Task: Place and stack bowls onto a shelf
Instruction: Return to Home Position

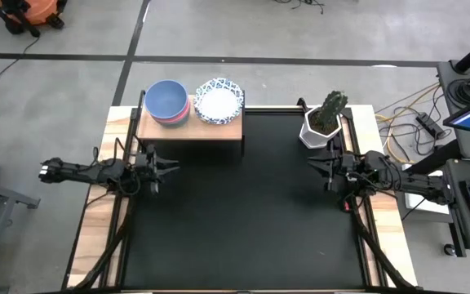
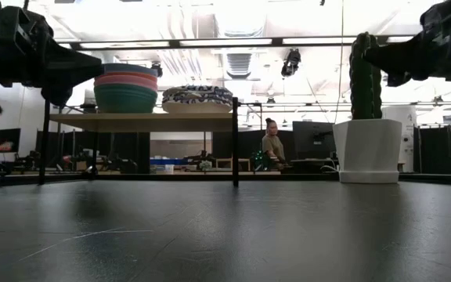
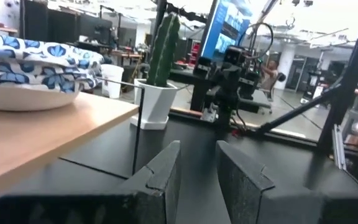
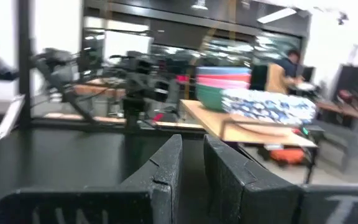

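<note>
Bowls (image 1: 168, 101) stand in two stacks on the shelf (image 1: 219, 131) at the bench (image 1: 243, 212) far left, coloured beside patterned bowls (image 1: 218, 100). Just nearer, the left fingers (image 1: 170, 167) hover, slightly parted, empty; the right fingers (image 1: 311, 166), likewise parted, wait well apart by the cactus pot (image 1: 321, 132).

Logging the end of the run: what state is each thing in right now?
Coloured bowls: nested in one stack on the shelf, blue uppermost.
Patterned bowls: stacked on the shelf beside them.
Shelf: upright, holding both stacks.
Cactus pot: upright on the table.
Left gripper: narrowly open, empty, above the table.
Right gripper: narrowly open, empty, near the pot.
</note>
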